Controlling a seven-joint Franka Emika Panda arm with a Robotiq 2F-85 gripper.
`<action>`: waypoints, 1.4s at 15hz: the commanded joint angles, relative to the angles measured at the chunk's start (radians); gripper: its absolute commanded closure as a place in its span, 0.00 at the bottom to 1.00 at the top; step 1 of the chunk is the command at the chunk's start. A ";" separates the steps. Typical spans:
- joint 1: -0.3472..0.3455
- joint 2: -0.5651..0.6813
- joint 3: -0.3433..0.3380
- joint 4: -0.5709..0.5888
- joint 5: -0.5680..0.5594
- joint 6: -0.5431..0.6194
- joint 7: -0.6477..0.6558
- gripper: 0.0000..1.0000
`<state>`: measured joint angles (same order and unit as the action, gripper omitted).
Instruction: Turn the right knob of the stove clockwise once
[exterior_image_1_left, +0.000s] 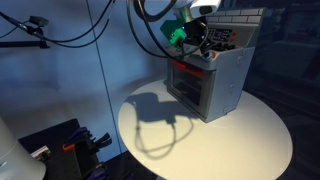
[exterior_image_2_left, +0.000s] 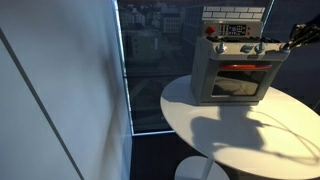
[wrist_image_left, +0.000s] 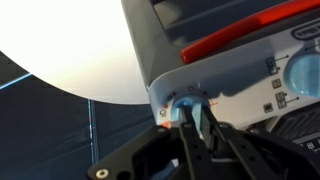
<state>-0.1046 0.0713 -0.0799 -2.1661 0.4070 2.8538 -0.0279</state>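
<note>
Two fingers (wrist_image_left: 184, 135) are seen set on either side of the right knob (wrist_image_left: 189, 104) in the wrist view, so the gripper (wrist_image_left: 195, 118) looks clamped on it. It is lined up end-on with the knob, a hold judged suited to a clockwise twist from the wrist. The stove (exterior_image_2_left: 236, 70) is stood upright on a round white table (exterior_image_2_left: 250, 140), towards the window side, its door faced outward so the front can be reached. A large window (exterior_image_2_left: 160, 40) with a dusk cityscape is made out behind. The arm's shadow (exterior_image_1_left: 160, 115) is thrown across the tabletop.
</note>
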 joint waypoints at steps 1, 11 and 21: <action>-0.001 -0.035 0.013 -0.011 0.097 -0.031 0.001 0.94; 0.000 -0.053 0.024 -0.014 0.426 -0.024 -0.036 0.95; 0.005 -0.061 0.025 -0.013 0.692 -0.012 -0.115 0.96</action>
<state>-0.1045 0.0642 -0.0690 -2.1678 1.0273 2.8547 -0.1053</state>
